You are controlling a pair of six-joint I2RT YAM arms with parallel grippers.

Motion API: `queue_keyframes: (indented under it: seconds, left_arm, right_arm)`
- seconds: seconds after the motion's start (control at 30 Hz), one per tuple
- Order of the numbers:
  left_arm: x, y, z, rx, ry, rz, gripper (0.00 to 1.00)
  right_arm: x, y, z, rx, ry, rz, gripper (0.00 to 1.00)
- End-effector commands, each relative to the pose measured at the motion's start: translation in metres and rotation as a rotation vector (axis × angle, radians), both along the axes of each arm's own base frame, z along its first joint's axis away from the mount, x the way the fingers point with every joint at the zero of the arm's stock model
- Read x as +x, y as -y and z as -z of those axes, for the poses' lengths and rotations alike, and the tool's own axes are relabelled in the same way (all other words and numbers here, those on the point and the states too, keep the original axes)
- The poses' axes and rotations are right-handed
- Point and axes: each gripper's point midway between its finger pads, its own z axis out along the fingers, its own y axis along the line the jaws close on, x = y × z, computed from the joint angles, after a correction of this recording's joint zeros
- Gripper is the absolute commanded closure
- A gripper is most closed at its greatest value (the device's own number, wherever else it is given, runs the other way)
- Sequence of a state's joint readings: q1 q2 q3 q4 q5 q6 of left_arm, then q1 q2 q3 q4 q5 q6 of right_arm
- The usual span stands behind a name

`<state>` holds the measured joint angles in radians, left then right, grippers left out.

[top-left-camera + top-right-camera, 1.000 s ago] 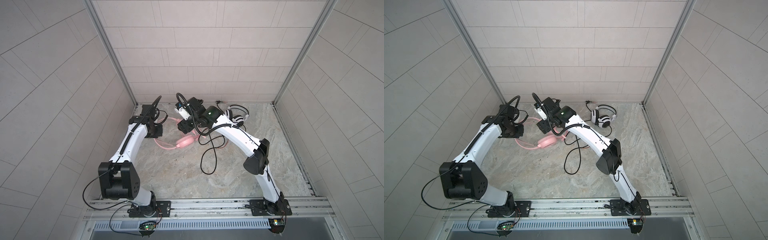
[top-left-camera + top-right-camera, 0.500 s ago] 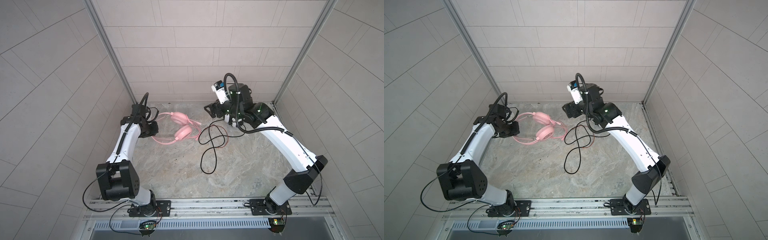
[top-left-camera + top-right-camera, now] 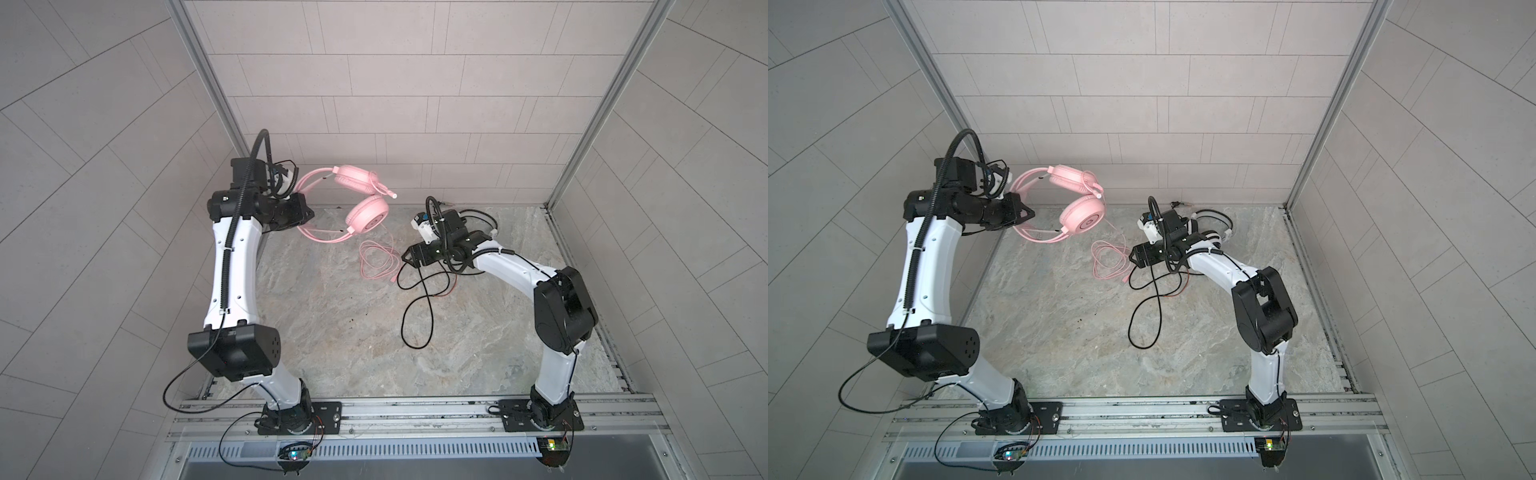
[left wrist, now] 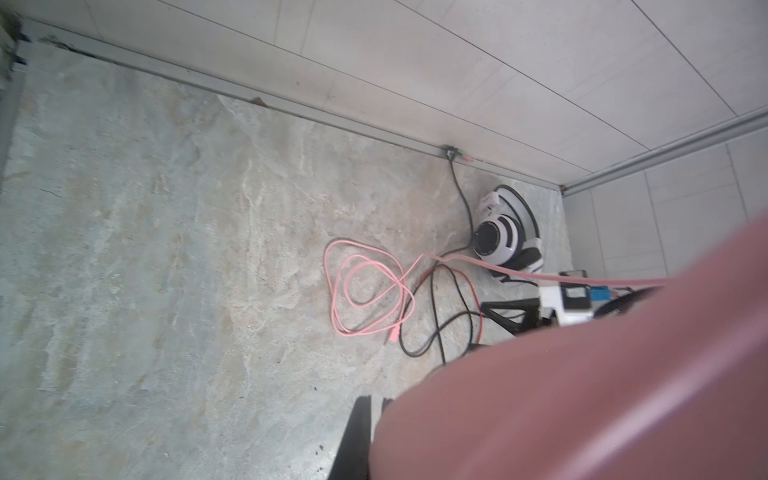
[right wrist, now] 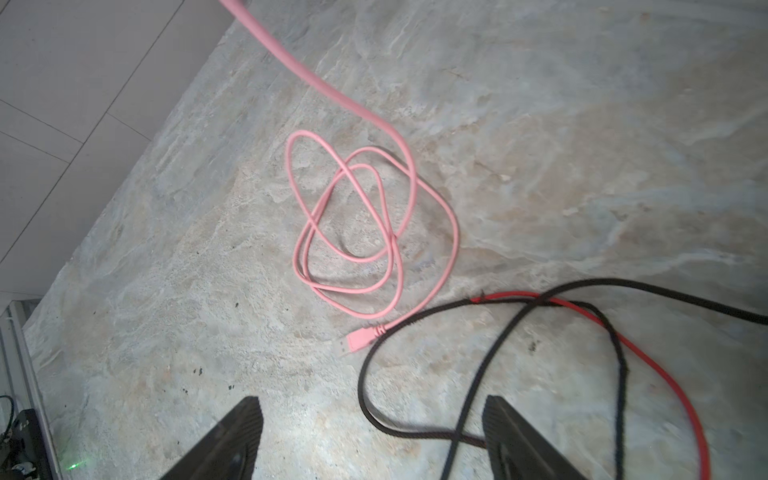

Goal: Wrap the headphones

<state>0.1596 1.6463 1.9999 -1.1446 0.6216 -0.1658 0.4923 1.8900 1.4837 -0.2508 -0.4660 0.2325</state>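
The left gripper (image 3: 301, 212) is clamped on the band of the pink headset (image 3: 368, 210), which hangs in the air at about 11 o'clock of the floor (image 3: 332, 332). Its pink cable (image 3: 377, 262) drops to a loose, overlapping coil just past the centre toward 12 o'clock. The right gripper (image 5: 372, 415) hovers low with its jaws wide apart and holding nothing, right over the black cable (image 5: 478, 374). That is the main hazard: the pink plug (image 5: 359, 338) lies touching a bend of the black cable and just beside a red wire (image 5: 665, 374), so a closing grab here could catch the wrong strand, or two at once. Any pull would then drag the white-and-black headset (image 4: 505, 237), which lies at about 1 o'clock. The crossed pink loops could tighten into a knot if the left arm rises further. The hold on the band is narrow, so the heavy cups may swing or slip once the cable is tugged.
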Motion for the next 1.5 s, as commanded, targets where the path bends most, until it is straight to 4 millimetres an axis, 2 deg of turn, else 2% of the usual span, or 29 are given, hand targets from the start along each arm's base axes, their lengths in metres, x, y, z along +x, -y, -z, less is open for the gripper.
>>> queue_keyframes:
  seconds: [0.0,0.07,0.13,0.27,0.4,0.53,0.7,0.73,0.8,0.83,0.9,0.93,0.97,1.1,1.17,1.23,1.37,1.47]
  left_arm:
    - [-0.013,0.017,-0.027,-0.11,0.011,0.047,1.0]
    - [-0.013,0.02,-0.038,-0.133,0.036,0.057,1.0]
    - [-0.011,0.019,-0.045,-0.143,0.059,0.049,1.0]
    - [-0.008,0.019,-0.051,-0.161,0.079,0.045,1.0]
    - [-0.009,0.022,-0.053,-0.178,0.086,0.058,1.0]
    - [-0.006,0.018,-0.053,-0.181,0.1,0.053,1.0]
    - [0.005,0.007,-0.049,-0.25,0.115,0.002,1.0]
    - [0.007,0.004,-0.047,-0.258,0.117,-0.013,1.0]
    - [0.012,0.001,-0.044,-0.279,0.121,-0.034,1.0]
    - [0.014,0.0,-0.043,-0.29,0.126,-0.041,1.0]
    - [0.016,-0.003,-0.04,-0.295,0.129,-0.052,1.0]
    - [0.018,-0.009,-0.037,-0.286,0.127,-0.068,1.0]
    - [0.02,-0.016,-0.032,-0.286,0.114,-0.095,1.0]
    - [0.027,-0.044,-0.015,-0.32,0.084,-0.233,1.0]
    - [0.028,-0.055,-0.008,-0.303,0.081,-0.297,1.0]
    - [0.029,-0.058,-0.005,-0.304,0.085,-0.322,1.0]
    - [0.028,-0.065,0.004,-0.246,0.057,-0.349,1.0]
    - [0.026,-0.073,0.014,-0.186,0.046,-0.376,1.0]
  right_arm:
    - [0.024,-0.031,-0.064,0.173,0.156,-0.037,0.15]
    - [0.035,-0.04,-0.068,0.21,0.169,-0.041,0.15]
    - [0.046,-0.044,-0.064,0.211,0.168,-0.026,0.15]
    - [0.074,-0.04,-0.041,0.189,0.141,0.07,0.15]
    - [0.085,-0.046,-0.015,0.192,0.088,0.092,0.16]
    - [0.091,-0.057,-0.002,0.252,0.065,0.084,0.19]
    - [0.084,-0.064,0.019,0.319,0.027,0.077,0.42]
    - [0.082,-0.062,0.021,0.319,0.028,0.086,0.49]
    - [0.079,-0.058,0.024,0.291,0.032,0.101,0.68]
    - [0.076,-0.057,0.023,0.266,0.044,0.1,0.75]
    - [0.072,-0.053,0.016,0.224,0.074,0.104,0.84]
    - [0.069,-0.052,0.011,0.203,0.089,0.103,0.91]
    - [0.066,-0.05,0.006,0.184,0.104,0.104,0.93]
    - [0.042,-0.044,-0.007,0.024,0.136,0.078,0.96]
    - [0.026,-0.041,-0.012,-0.118,0.156,0.036,0.96]
    - [0.008,-0.038,-0.019,-0.267,0.182,-0.011,0.95]
    - [-0.033,-0.017,-0.038,-0.669,0.288,-0.051,0.96]
    - [-0.064,-0.016,-0.054,-0.763,0.329,-0.118,0.96]
